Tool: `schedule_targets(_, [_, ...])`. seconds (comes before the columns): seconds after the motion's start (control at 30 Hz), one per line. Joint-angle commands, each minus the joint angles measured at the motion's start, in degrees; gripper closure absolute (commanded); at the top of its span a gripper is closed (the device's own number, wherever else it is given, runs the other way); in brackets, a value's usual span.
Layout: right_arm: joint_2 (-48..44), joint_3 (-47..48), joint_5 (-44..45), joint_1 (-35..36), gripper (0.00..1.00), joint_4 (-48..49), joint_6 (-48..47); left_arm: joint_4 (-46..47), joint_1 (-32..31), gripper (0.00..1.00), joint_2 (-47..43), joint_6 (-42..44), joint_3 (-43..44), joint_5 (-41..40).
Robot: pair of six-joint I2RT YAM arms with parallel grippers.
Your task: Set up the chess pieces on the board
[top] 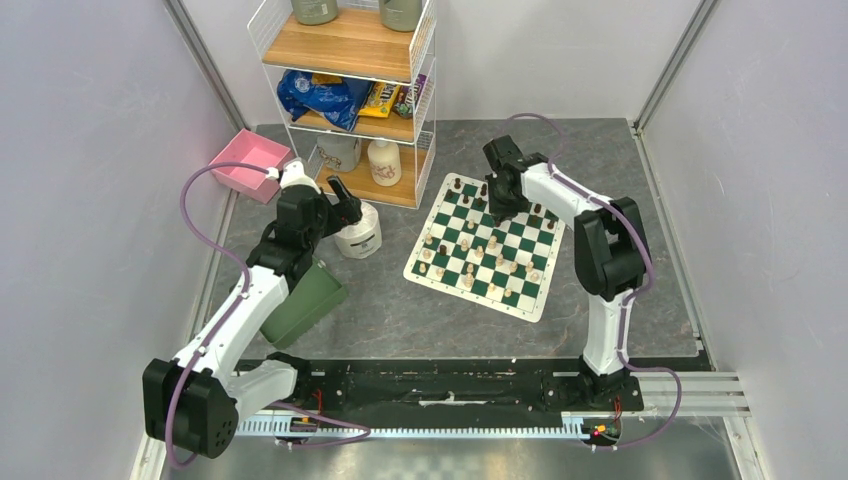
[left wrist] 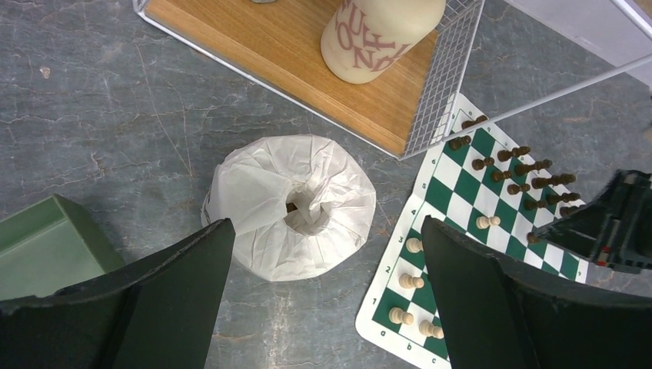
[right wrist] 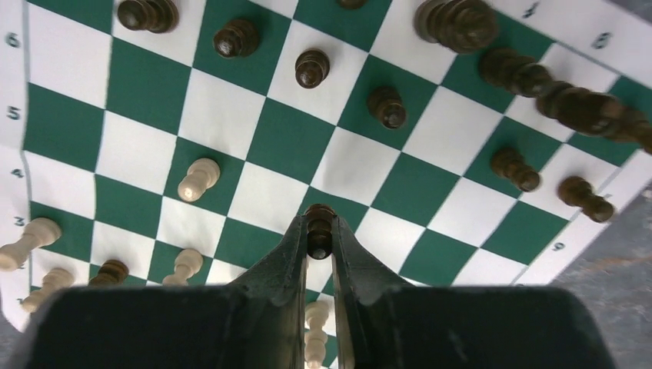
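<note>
The green-and-white board [top: 521, 301] lies right of centre, with dark brown chess pieces [top: 462, 188] along its far side and cream ones [top: 466, 278] nearer. My right gripper [top: 500, 207] hangs over the far part of the board. In the right wrist view its fingers [right wrist: 293, 247] press on both sides of a dark brown piece [right wrist: 319, 217] that stands over a green square of the board [right wrist: 286, 140]. Other dark pieces [right wrist: 311, 68] and cream pieces [right wrist: 197, 178] stand around it. My left gripper [top: 345, 206] is wide open above a toilet roll [left wrist: 292, 201], holding nothing.
A wire shelf rack [top: 350, 100] with a cream bottle [left wrist: 377, 34] stands at the back. A pink tray [top: 250, 162] is at the far left. A green bin [top: 305, 298] lies beside my left arm. The toilet roll [top: 360, 232] stands left of the board [left wrist: 461, 201].
</note>
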Motion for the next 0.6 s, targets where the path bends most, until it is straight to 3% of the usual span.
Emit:
schedule_targets(0.0, [-6.52,-0.19,4.17,-0.3,0.85,0.47,-0.92,2.17,0.5,0.01,-0.4,-0.7,-0.34,-0.75])
schedule_targets(0.57, [-4.88,-2.31,1.25,-8.24,0.84,2.84,0.15,2.43,0.67,0.01,-0.23,-0.75,-0.45,-0.52])
